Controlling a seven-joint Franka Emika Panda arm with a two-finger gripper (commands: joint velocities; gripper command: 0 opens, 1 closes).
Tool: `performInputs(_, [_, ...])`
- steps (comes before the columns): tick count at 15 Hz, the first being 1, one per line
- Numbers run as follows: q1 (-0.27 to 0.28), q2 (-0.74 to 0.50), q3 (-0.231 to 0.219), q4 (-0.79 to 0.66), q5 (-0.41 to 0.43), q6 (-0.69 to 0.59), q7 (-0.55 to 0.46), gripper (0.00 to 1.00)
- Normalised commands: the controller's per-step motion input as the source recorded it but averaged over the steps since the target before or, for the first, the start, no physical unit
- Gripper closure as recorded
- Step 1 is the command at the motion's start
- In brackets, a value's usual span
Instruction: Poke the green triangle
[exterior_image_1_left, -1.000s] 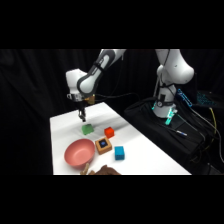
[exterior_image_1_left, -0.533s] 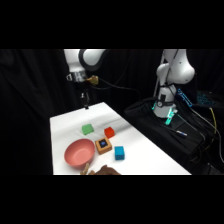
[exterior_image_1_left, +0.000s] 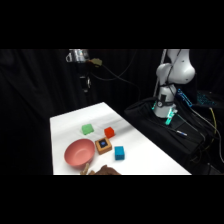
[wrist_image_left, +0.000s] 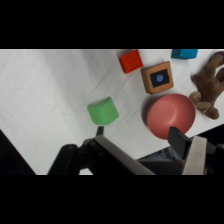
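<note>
The white counter (exterior_image_1_left: 145, 155) fills the lower middle of the side view, stretching from its far corner toward the near right. The arm's base (exterior_image_1_left: 172, 80) stands at the upper right beside it, with dark gear and cables around its foot. The claw (exterior_image_1_left: 85, 82) hangs high above the far left part of the counter, well clear of the surface and of everything on it. In the wrist view the claw (wrist_image_left: 145, 150) rises from the bottom edge as dark linkage with one finger at the left and one at the right. It is spread open, and nothing shows between its parts.

The pink bowl (exterior_image_1_left: 79, 152) sits near the counter's front left edge. A brown plush toy (wrist_image_left: 209, 85) lies just beside the bowl at the near edge. A wooden block with a blue dot (exterior_image_1_left: 103, 145) stands right next to the bowl. Near it lie the teal-blue cube (exterior_image_1_left: 119, 153) and the red cube (exterior_image_1_left: 109, 132).

The green triangle (exterior_image_1_left: 87, 129) rests alone on bare counter, behind the bowl and left of the red cube, touching neither. It lies well below the claw and toward the near side of it. In the wrist view the green triangle (wrist_image_left: 103, 111) sits just above the claw's linkage, left of the bowl.
</note>
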Motion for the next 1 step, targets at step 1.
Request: performInputs(1, [0.094, -0.19, -0.052, -0.04, -0.131, -0.09, 0.12, 0.00])
